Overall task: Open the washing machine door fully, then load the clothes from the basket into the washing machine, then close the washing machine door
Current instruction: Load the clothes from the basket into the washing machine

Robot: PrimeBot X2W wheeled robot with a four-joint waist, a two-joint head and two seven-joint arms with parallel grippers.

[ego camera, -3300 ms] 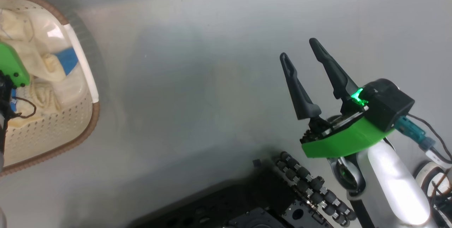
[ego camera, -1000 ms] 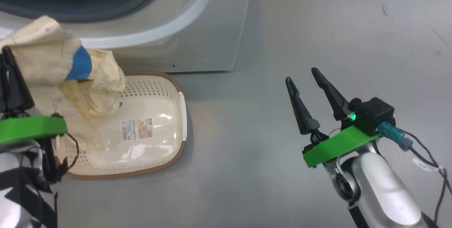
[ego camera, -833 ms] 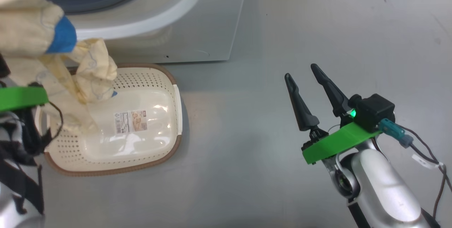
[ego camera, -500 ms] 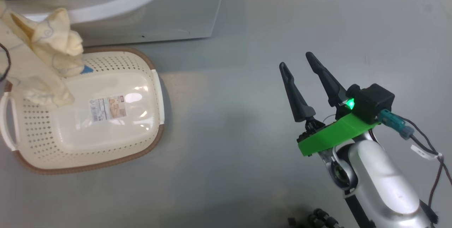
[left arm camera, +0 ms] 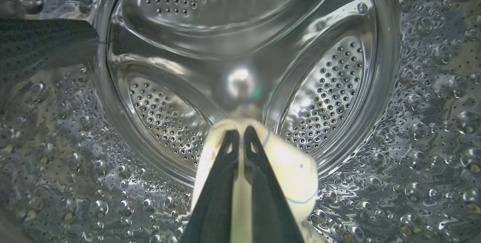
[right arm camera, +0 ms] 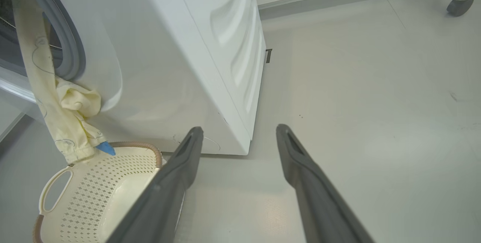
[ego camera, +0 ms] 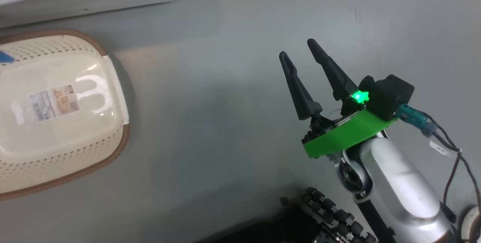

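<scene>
Left tool (left arm camera: pixel 237 137) clamped on the clothes (left arm camera: pixel 291 167) inside the drum (left arm camera: pixel 240 28).
I see the fabric's tail hanging out past the grey seal (right arm camera: pixel 72 47) down to the basket (right arm camera: pixel 101 186); right tool (ego camera: pixel 297 48) stands spread apart over the floor (ego camera: pixel 225 122), near the washing machine (right arm camera: pixel 180 66).

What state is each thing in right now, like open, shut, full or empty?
left gripper: shut on the clothes, inside the drum.
right gripper: open, empty.
clothes: pinched at one end, tail hanging out down to the basket.
basket: bare inside.
washing machine: mouth open.
</scene>
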